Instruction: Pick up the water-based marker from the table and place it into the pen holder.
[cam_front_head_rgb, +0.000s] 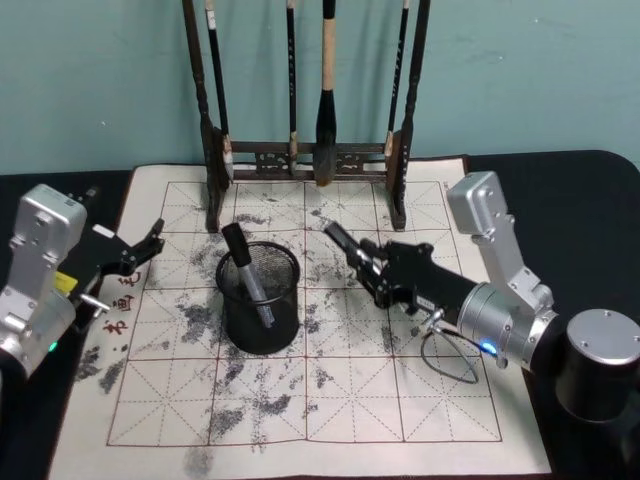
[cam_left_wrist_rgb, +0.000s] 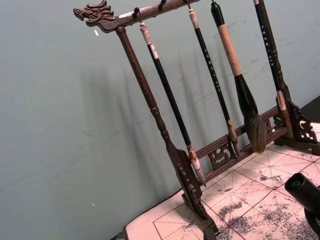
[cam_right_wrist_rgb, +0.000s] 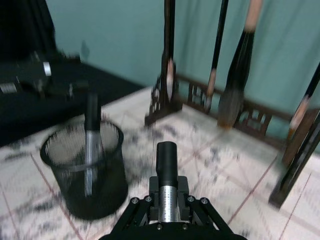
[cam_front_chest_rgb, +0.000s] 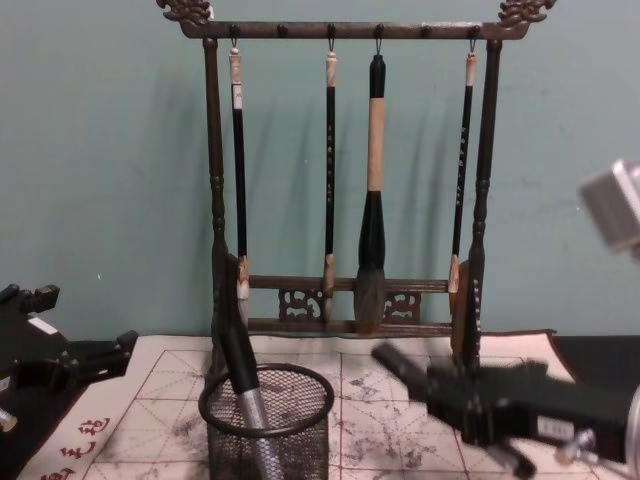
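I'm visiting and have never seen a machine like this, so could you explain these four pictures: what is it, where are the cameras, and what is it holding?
It is a robot with two arms ending in grippers. One picture looks down from its head, one looks across from its chest, and one comes from each wrist. On the table, covered by a gridded, ink-smudged cloth, stand a black mesh cup and a wooden rack hung with brushes. A first marker already leans inside the cup. The right gripper is shut on a second marker, held above the cloth just right of the cup. The left gripper rests idle at the cloth's left edge.
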